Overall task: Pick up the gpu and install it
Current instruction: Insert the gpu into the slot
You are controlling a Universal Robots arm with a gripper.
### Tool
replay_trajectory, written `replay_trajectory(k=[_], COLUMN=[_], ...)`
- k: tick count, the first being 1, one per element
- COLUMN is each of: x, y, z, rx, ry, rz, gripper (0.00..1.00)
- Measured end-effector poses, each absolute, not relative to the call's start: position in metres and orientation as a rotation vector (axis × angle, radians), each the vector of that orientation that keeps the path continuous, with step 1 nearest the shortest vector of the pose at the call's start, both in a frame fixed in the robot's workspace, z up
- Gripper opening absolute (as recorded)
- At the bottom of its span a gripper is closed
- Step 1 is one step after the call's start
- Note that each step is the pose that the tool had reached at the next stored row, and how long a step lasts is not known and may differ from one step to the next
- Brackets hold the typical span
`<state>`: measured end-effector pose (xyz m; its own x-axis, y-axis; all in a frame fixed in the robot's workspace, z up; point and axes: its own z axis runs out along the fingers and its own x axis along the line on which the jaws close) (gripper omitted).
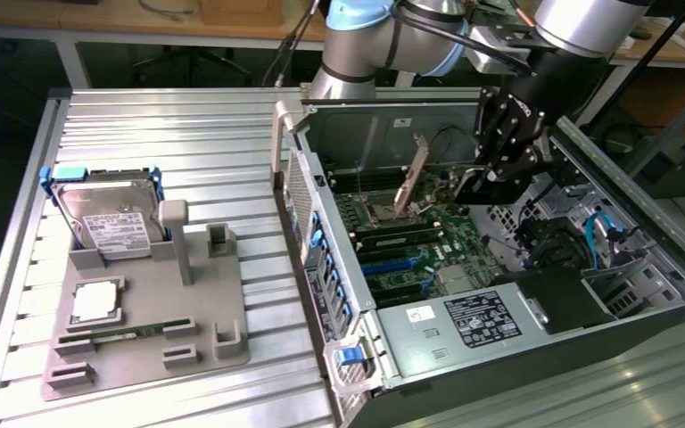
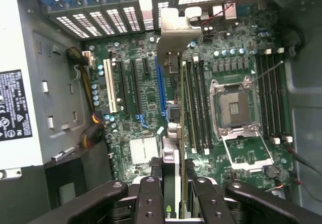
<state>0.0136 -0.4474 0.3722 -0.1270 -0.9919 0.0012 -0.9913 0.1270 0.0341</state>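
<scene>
ur arm reaches down into the open pc case (image 1: 628,294), which lies on its side on the slatted metal table (image 1: 164,134). end effector (image 1: 485,183) is partly closed, its two dark fingers (image 2: 151,194) clamped on the gpu (image 1: 414,174) w/ the card pinched edge-on between them. in the wrist view the gpu (image 2: 172,153) runs as a thin strip away from the end effector (image 2: 176,183) to its silver end bracket, which sits near the row of rear slot covers. the card hangs over the motherboard (image 2: 136,108), between the blue expansion slot (image 2: 161,88) and the ram slots (image 2: 193,103), w/ the open cpu socket (image 2: 236,108) just beyond those. in the exterior view the bracket stands tilted above the board; can't tell if the card's edge touches a slot. the psu (image 1: 474,321) w/ its label sits at the near end of the case. to the exterior view's left, well apart from the case, a grey fixture (image 1: 200,339) holds a hard drive (image 1: 111,218) leaning upright, a cpu (image 1: 95,301) lying flat & a memory stick (image 1: 122,332) in a slot.
</scene>
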Motion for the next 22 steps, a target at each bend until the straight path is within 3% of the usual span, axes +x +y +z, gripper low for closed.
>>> replay_trajectory(k=[22], x=[0.013], y=[-0.447], z=[0.359], rx=[2.08], ry=[-2.328], rz=[-0.037], gripper=[0.27])
